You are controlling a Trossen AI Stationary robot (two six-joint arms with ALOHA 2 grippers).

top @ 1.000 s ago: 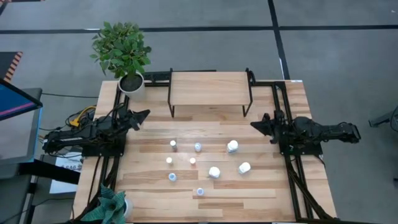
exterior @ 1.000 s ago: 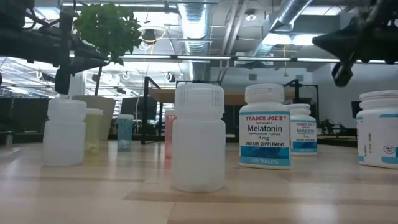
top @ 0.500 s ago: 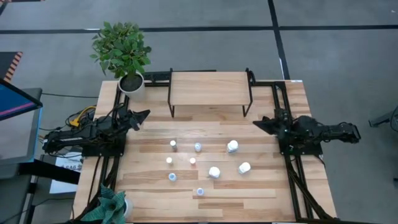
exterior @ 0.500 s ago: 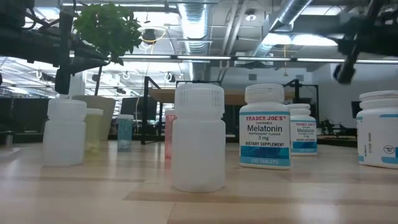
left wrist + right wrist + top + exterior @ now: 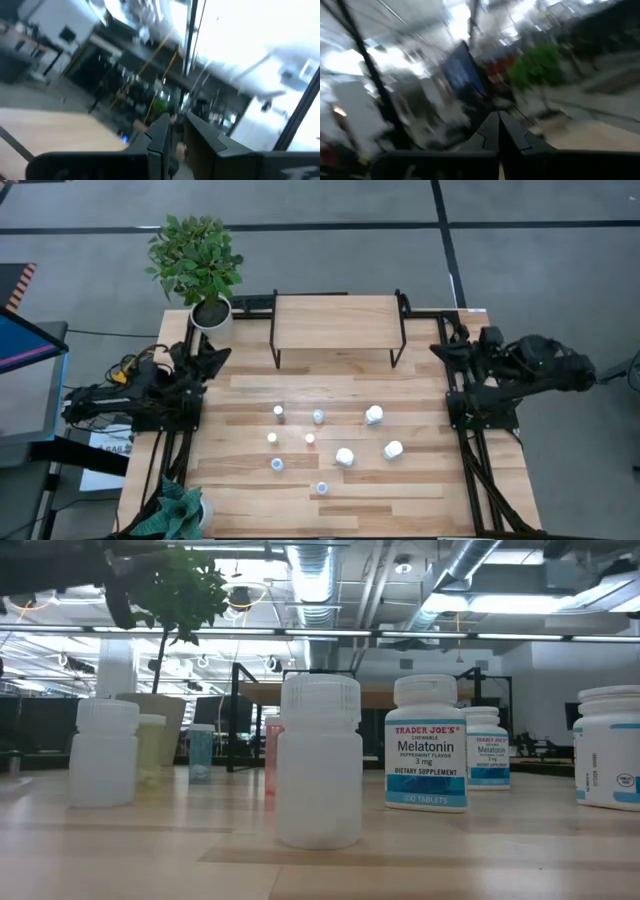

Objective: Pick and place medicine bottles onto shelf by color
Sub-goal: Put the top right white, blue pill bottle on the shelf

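Small white and coloured-cap medicine bottles (image 5: 345, 456) stand scattered on the light wooden desk (image 5: 420, 490), on its open middle between the two claws and in front of the low wood-topped, black-legged shelf (image 5: 338, 322), which carries nothing. Left claw (image 5: 222, 353): fingers slightly apart, holding nothing, raised beside the shelf's left end near the white-potted green plant (image 5: 198, 265). Right claw (image 5: 437, 350): fingers closed and empty, just off the shelf's right end.
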